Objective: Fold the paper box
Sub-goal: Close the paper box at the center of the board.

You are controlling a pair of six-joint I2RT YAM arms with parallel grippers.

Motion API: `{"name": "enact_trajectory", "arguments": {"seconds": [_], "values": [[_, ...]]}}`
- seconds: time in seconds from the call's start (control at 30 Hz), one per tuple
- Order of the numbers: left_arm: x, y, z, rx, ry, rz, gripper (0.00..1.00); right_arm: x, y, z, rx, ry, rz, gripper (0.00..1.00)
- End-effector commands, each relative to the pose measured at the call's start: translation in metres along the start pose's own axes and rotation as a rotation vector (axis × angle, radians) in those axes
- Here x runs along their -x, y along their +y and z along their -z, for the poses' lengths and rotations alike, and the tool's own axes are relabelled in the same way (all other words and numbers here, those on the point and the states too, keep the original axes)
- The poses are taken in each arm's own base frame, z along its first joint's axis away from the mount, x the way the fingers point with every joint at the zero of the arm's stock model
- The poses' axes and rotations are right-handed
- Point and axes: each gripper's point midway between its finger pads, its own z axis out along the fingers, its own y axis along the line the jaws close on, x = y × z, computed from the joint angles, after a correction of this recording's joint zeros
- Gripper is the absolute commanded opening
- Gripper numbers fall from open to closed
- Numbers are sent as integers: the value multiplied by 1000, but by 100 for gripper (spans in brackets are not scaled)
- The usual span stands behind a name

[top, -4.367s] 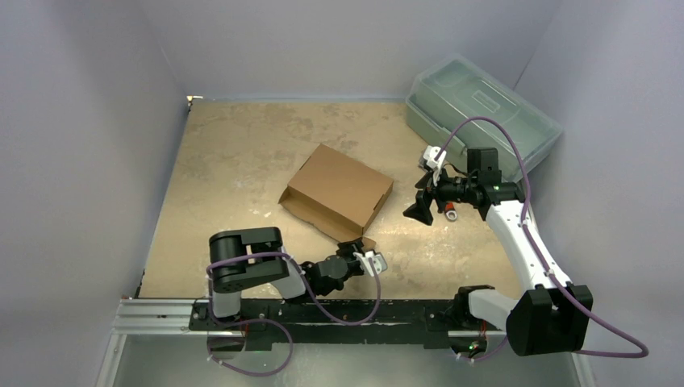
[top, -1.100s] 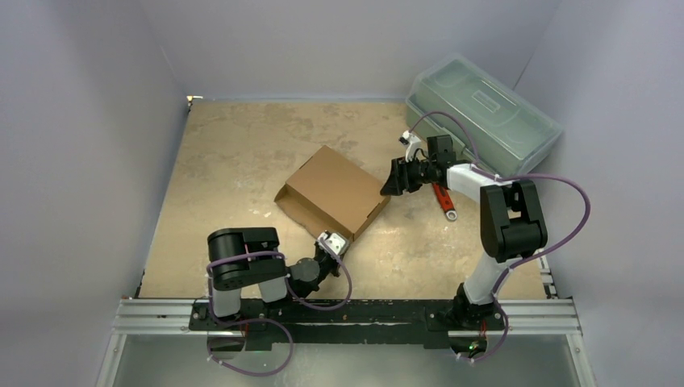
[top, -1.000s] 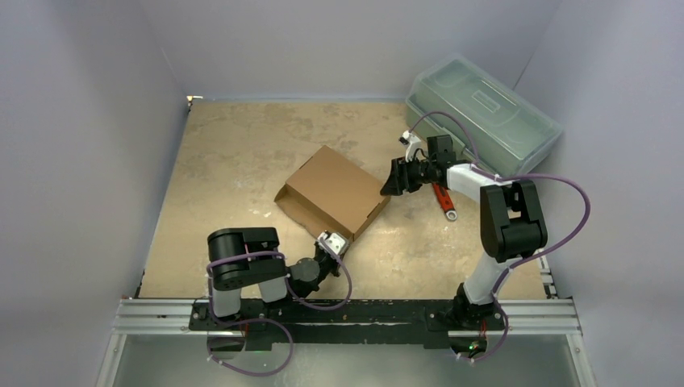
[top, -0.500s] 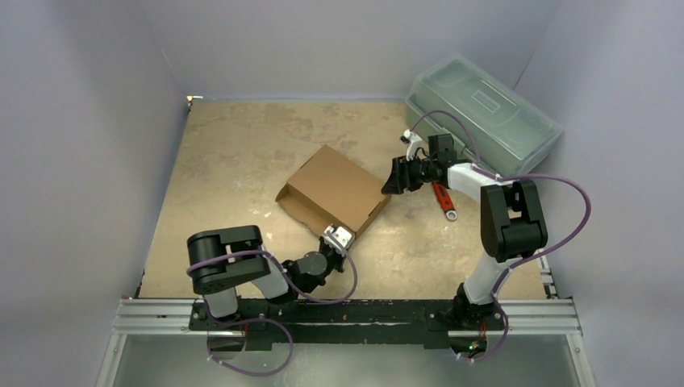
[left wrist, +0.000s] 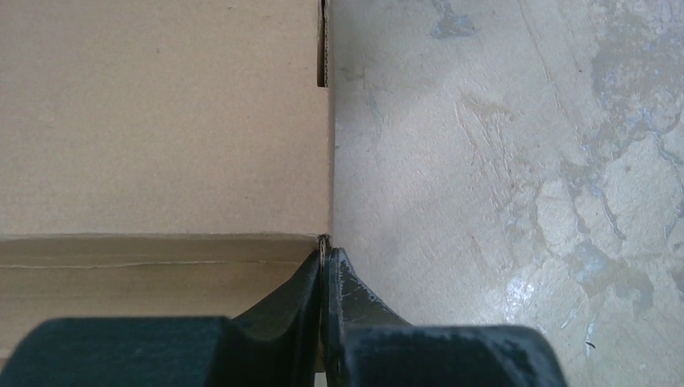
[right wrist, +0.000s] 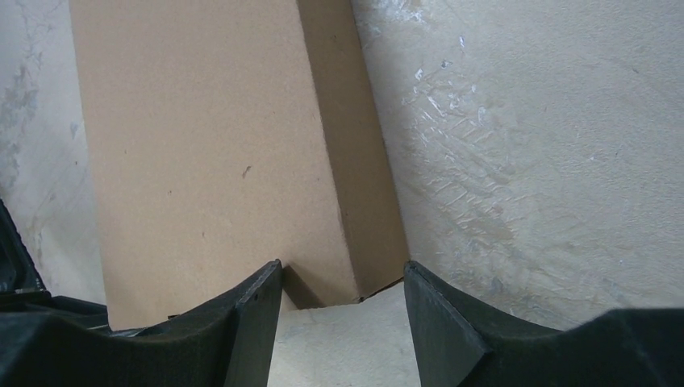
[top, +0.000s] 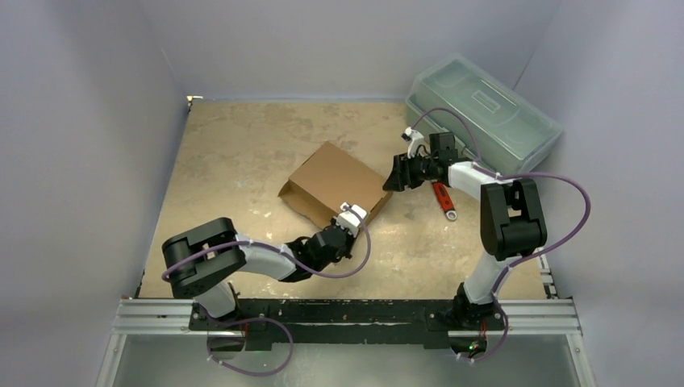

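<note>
Flat rectangular paper box (top: 337, 187) (perhaps corrugated)

TWIN ARMS: The left arm (top: 260, 254) and the right arm (top: 506, 216), both built of boxy black joint housings and smooth white links, are bolted to a black mounting bar (top: 347, 313) along the table's near edge. A looping purple cable (top: 565, 182) trails from each. A small white block sits at each wrist. The left gripper (left wrist: 325, 262) and the right gripper (right wrist: 343, 278) have matte black, wedge-shaped fingers, the left pair scuffed pale near the tips.
</note>
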Motion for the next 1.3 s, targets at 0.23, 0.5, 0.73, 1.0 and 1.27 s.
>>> {"name": "enact_trajectory", "arguments": {"seconds": [0.23,0.5,0.73,1.0,1.27], "values": [[69,-11,26,-39,3,175,50,-18,-9,-2,-43,67,7,62],[53,7,76,-23,29,391,43,-17,-10,-2,-46,66,13,62],[0,1,87,-25,122,760,0,-18,-11,-3,-49,70,7,61],[-34,5,60,108,221,736,0,-18,-10,-3,-45,69,7,61],[-1,14,19,188,114,669,0,-21,-10,-4,-39,76,2,61]]}}
